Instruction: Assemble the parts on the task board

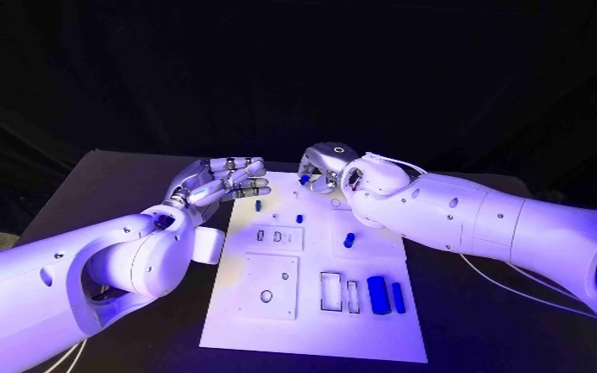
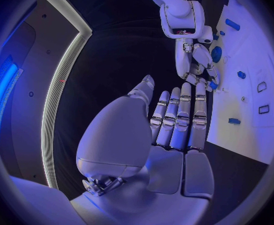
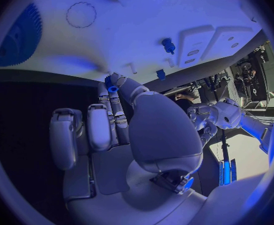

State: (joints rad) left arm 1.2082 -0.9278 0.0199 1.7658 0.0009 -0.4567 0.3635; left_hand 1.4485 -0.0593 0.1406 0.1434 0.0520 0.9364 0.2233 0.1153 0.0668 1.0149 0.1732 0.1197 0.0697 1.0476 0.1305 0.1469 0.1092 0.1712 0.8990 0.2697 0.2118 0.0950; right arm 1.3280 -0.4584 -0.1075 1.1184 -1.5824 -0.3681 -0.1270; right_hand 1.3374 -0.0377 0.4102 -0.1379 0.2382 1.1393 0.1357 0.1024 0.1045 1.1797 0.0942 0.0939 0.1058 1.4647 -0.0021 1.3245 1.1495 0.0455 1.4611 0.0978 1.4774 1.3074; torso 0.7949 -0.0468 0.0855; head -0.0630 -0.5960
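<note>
Head view: the task board (image 1: 311,304) lies mid-frame on the black bench (image 1: 112,183), and both hands hang over its far edge, just above centre. The right hand (image 1: 323,168) has its fingers drawn together on a small blue part (image 1: 304,180), pinched at the tips, likely so it can be lowered end-first into a seat. The left hand (image 1: 227,180) sits left of centre with fingers held out straight over the board's far left corner and nothing in them that I can see, probably waiting or ready to steady the plate. Loose blue pieces (image 1: 380,294) lie lower right of the board beside two slots (image 1: 332,291); another blue piece (image 1: 349,239) rests mid-board. Left wrist view: own fingers (image 2: 181,117) run straight and side by side, empty, the board at the right of the frame; the right hand shows upper right with the blue part at its fingertips, just off the board's edge. Right wrist view: the part (image 3: 113,89) is clamped at the fingertips left of centre, close above the white board; a blue peg (image 3: 169,45) stands in the board, upper right. Most pieces look unplaced, so I judge the assembly early.
</note>
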